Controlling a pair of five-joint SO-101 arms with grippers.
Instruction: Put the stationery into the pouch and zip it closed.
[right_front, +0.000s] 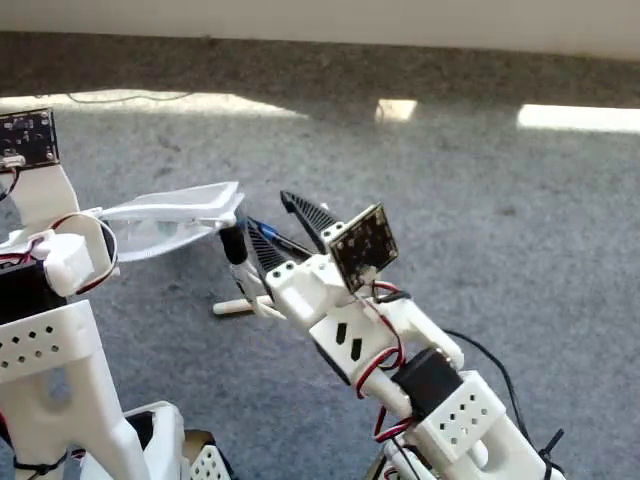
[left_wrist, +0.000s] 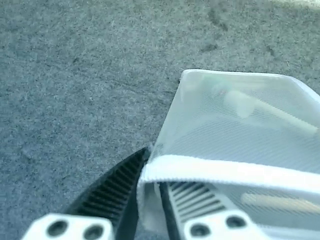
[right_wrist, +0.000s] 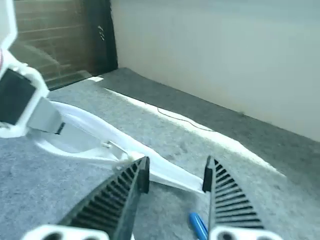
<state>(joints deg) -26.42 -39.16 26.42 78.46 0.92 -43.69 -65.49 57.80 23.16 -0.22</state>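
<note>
My left gripper (left_wrist: 150, 165) is shut on the white band at one edge of the translucent mesh pouch (left_wrist: 240, 130), holding it off the carpet. A pale stick-shaped item (left_wrist: 265, 112) shows through the mesh. In the high view the pouch (right_front: 170, 222) stretches from the left arm toward my right gripper (right_front: 272, 226), which stands open just beyond the pouch's free end. A blue pen (right_front: 265, 232) lies between the right gripper's fingers, low on the carpet (right_wrist: 198, 225). A black marker (right_front: 233, 245) sits by the pouch's end. The right gripper (right_wrist: 175, 175) holds nothing.
A beige stick (right_front: 236, 307) lies on the grey carpet in front of the right arm. The carpet runs open to the right and far side up to a pale wall (right_wrist: 225, 60). The left arm's white body (right_front: 50, 330) fills the near left.
</note>
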